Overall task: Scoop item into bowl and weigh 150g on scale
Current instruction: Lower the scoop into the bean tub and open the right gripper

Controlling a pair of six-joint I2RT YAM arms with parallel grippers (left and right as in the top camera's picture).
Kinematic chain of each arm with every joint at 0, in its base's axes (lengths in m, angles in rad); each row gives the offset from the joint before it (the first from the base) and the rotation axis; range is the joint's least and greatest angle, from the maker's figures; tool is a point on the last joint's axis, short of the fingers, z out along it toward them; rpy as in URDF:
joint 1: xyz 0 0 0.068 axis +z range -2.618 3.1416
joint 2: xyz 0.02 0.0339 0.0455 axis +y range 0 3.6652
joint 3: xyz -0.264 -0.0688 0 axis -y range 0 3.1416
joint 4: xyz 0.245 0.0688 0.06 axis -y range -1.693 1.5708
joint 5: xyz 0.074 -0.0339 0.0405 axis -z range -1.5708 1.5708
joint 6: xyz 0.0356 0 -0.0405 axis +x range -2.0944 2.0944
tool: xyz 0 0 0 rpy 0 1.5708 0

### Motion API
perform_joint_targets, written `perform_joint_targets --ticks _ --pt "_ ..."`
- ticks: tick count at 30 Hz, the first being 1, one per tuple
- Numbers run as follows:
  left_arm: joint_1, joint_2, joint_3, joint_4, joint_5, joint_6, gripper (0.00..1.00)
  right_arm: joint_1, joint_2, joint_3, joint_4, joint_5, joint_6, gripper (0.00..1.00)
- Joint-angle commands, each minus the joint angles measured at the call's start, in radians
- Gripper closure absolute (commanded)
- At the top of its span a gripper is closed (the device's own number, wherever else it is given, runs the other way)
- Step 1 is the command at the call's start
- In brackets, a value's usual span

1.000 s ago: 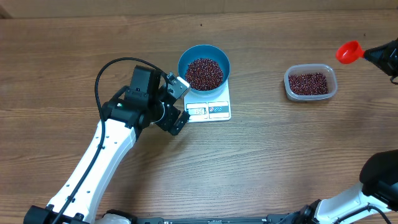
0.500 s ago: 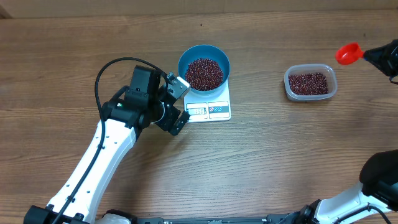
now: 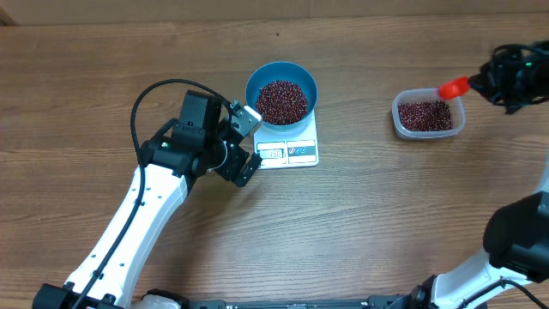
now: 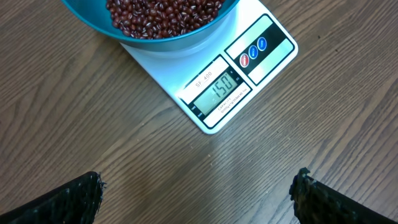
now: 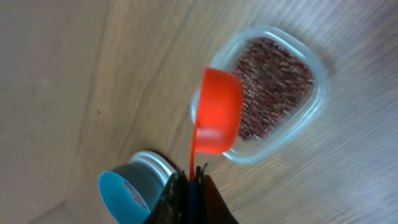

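Since a moment ago, our right hand [image 3: 482, 80] has swung in from the far right edge. Its red scoop [image 3: 452, 87] now hangs over the far right corner of the clear tub [image 3: 397, 120]. We pinch the scoop's thin handle tight, with the two fingers closed right on it (our wrist view shows this best). We cannot tell if the scoop has anything in it.

Nothing else has moved. Our left hand [image 3: 250, 144] is spread wide and holds nothing. It hangs well above the worktop, just beside the near left corner of the scale [image 3: 290, 152].

Most of the beans [image 3: 281, 101] fill the blue bowl [image 3: 251, 84], which stands on the far part of the scale. More beans lie in the tub, well apart to the right on the worktop [image 3: 386, 206]. From our left wrist we can read the display [image 4: 221, 90], and it says 150.
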Motion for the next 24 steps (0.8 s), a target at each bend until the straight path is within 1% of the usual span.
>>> perform_joint_targets --ticks 1,10,16,24 --pt "0.005 -0.021 -0.003 0.001 0.004 -0.01 0.0 0.014 -0.003 -0.075 0.062 0.017 0.089 0.96" --pt "0.005 -0.021 -0.003 0.001 0.004 -0.01 0.0 0.029 -0.003 -0.23 0.17 0.016 0.097 0.96" --pt "0.005 -0.021 -0.003 0.002 0.004 -0.01 0.0 0.054 -0.003 -0.245 0.227 0.017 0.114 0.96" --pt "0.005 -0.021 -0.003 0.002 0.004 -0.01 0.0 0.056 -0.003 -0.245 0.23 0.018 0.113 0.96"
